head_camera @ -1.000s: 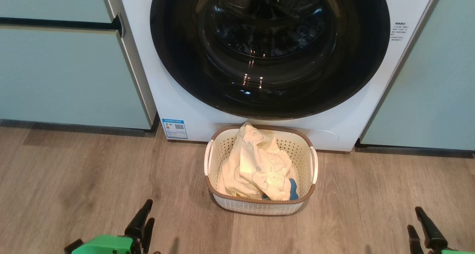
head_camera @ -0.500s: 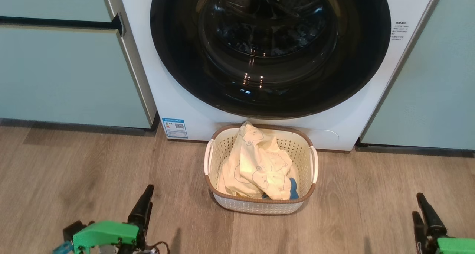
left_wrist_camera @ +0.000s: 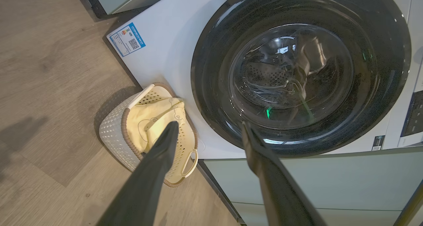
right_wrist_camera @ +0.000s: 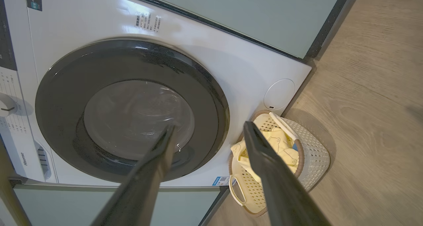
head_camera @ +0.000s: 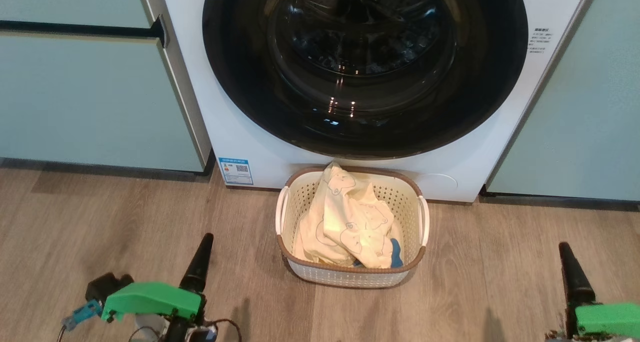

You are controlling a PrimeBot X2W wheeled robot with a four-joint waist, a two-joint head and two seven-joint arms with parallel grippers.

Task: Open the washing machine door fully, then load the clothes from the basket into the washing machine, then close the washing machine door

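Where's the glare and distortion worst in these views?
Head view: small light glints on the washing machine door, otherwise sharp. Left wrist view: wide-angle skews the washing machine; reflections streak the door. Right wrist view: door washed grey by haze; right pincer fingers soft up close.

The head view's top edge cuts off the upper part of the washing machine door (head_camera: 365,67). The print on the blue sticker (head_camera: 236,171) and on the small label (head_camera: 539,41) right of the door is too small to read. The blue cloth (head_camera: 395,253) lies mostly buried under the cream clothes (head_camera: 350,222) in the basket (head_camera: 350,278). The bottom edge cuts off the right gripper (head_camera: 567,254) at its base.
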